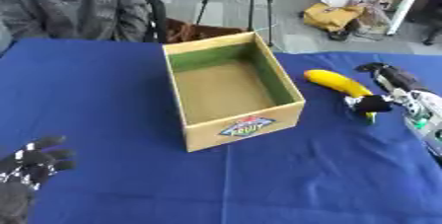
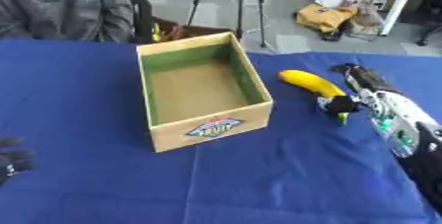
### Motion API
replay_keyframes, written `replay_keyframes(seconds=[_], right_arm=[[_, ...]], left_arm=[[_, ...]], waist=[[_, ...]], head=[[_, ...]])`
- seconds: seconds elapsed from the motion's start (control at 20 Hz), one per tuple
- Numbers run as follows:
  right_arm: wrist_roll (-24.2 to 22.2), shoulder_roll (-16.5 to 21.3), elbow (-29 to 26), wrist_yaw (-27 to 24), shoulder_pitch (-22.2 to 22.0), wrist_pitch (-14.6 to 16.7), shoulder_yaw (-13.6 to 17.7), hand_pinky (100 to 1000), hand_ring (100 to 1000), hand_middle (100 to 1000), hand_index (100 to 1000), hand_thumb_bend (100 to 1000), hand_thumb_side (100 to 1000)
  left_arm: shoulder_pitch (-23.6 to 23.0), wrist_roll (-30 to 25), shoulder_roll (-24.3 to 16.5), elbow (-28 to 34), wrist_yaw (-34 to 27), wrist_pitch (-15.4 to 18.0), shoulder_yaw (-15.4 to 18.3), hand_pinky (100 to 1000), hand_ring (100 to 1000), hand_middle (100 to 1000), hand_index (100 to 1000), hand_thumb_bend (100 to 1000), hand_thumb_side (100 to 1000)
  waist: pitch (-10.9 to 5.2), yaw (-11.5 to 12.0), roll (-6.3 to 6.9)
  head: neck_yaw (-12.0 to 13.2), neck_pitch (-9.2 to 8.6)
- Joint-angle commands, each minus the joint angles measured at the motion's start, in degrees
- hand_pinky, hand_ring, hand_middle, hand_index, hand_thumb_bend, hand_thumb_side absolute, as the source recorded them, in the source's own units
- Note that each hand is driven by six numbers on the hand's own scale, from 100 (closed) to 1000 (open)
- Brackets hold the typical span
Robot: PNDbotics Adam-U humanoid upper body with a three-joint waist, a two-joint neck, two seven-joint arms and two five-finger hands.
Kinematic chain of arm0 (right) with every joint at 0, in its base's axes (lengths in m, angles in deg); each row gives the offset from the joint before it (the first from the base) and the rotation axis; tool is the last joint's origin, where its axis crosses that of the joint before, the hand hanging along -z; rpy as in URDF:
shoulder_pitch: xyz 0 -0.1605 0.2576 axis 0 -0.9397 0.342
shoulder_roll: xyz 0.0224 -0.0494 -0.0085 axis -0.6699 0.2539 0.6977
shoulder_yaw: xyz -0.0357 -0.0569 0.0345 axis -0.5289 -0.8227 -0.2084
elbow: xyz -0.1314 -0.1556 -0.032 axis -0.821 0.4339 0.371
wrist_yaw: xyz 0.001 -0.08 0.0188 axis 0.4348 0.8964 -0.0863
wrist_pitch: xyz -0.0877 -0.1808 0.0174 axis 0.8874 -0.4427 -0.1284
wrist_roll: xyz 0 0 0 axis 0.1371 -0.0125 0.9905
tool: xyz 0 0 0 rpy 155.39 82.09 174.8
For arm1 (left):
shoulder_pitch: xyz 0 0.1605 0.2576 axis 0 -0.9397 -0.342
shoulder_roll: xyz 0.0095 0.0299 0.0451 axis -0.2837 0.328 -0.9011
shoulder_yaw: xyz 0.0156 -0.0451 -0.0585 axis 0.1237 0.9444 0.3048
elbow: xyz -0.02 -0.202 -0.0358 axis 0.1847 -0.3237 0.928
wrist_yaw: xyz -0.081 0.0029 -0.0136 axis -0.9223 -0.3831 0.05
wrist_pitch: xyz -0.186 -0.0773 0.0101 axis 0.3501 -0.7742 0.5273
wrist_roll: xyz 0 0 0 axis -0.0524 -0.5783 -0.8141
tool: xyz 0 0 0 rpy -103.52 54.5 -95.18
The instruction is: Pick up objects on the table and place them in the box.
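The box (image 1: 231,90) is sitting empty on the desk (image 1: 103,94) while the right hand (image 2: 358,94) is reaching with open fingers for the banana (image 2: 311,84) just beside it, and the left hand (image 1: 30,166) is resting open near the lower corner.

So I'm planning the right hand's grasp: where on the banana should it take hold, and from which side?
Grip the banana around its thick middle, coming from above and the right. It lies flat on the blue cloth, slanting toward the right hand, whose thumb is already at its near tip. The box flanks its left, so that side is tighter.
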Motion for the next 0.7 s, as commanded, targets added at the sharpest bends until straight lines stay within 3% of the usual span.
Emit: replay_keyframes(seconds=[0.05,0.5,0.7], right_arm=[[-0.8,1.3,-0.7,0.4,0.9,0.0,0.2,762,841,855,913,242,485],[-1.8,1.0,0.2,0.3,0.8,0.2,0.1,722,791,805,871,199,468],[-1.6,0.9,0.2,0.3,0.8,0.3,0.1,650,709,731,804,156,440]], left_arm=[[0.6,-0.1,-0.2,1.3,-0.2,-0.1,-0.1,719,720,735,553,324,959],[0.6,-0.1,-0.1,1.4,-0.2,-0.1,-0.1,720,720,736,554,322,961],[0.7,-0.1,-0.2,1.4,-0.2,-0.1,-0.2,720,720,736,554,321,961]], waist=[[-1.00,0.0,0.13],[-0.85,0.0,0.27],[-0.88,0.0,0.32]], head=[[-0.1,-0.74],[0.0,-0.89],[0.0,-0.99]])
